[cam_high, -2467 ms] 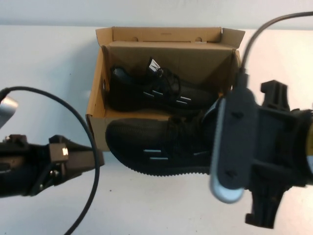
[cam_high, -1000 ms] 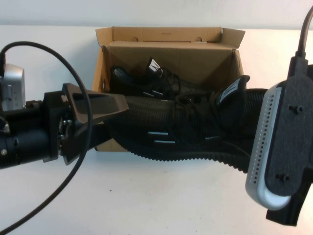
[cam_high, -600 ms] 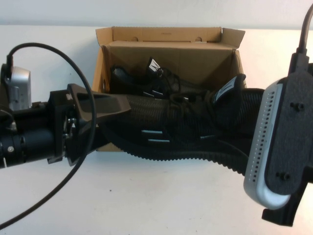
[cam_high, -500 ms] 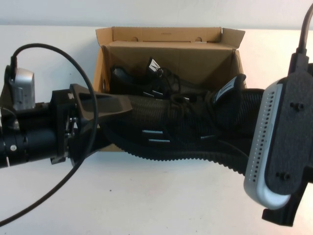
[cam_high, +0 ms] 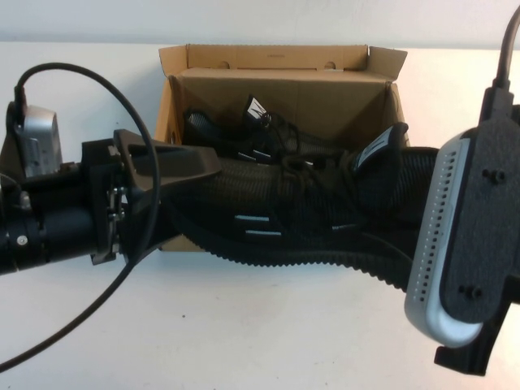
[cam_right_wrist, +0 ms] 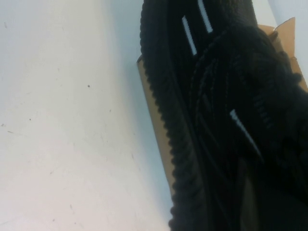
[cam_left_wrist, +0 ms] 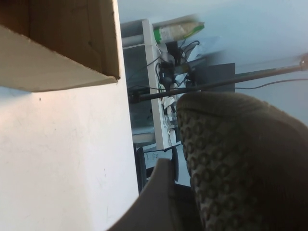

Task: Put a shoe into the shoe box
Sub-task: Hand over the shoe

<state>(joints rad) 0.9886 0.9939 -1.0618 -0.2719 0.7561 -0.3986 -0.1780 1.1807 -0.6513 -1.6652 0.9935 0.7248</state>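
The shoe (cam_high: pixel 301 215) hangs above the white worktop (cam_high: pixel 244 325), lying across the near edge of the open shoe box (cam_high: pixel 276 81), where a second shoe (cam_high: pixel 244 134) already lies. The left gripper (cam_high: pixel 183 175) has its fingers (cam_high: pixel 175 162) open at the toe. The right gripper sits at the heel end, apparently hidden behind its own camera housing; its grip cannot be judged.

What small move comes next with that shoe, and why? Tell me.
Probably carry the shoe a little farther over the box, then lower it. It hangs across the box's near wall, held at the heel end by the right gripper. The other shoe lies along the far side, leaving room nearer.
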